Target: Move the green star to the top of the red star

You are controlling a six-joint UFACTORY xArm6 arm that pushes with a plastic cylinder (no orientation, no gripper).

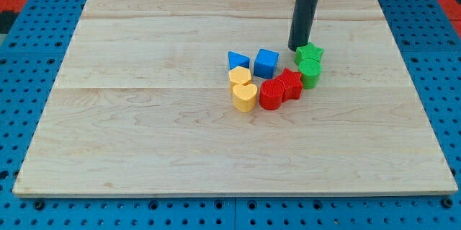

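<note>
My tip (297,48) stands on the board (144,115) toward the view's top right of the cluster of blocks; the rod (304,17) rises straight up from it and leaves the view at the top edge, where a white fitting caps it. It is a bare rod with nothing to part or close, and it holds nothing; the tip sits just at the upper left edge of the green star (310,55), touching it or very nearly, I cannot tell which.

The green star lies at the view's right of the cluster; just below it, touching, is a second green block (310,73), round-looking, its exact shape unclear. To the lower left of that sits the red star (290,84), and pressed against the red star's left is a red block (272,94), rounded, shape hard to make out; so the green star is above and a little to the right of the red star, with the second green block at the red star's upper right.

Left of the tip, a blue cube (266,62) stands near the red star's upper left; beside it, further left, is a blue triangle (238,60). Below the triangle a yellow block (240,77) touches a yellow heart (244,96), the heart lying just left of the red block.

The board is pale wood, resting on a blue perforated table (29,208).
</note>
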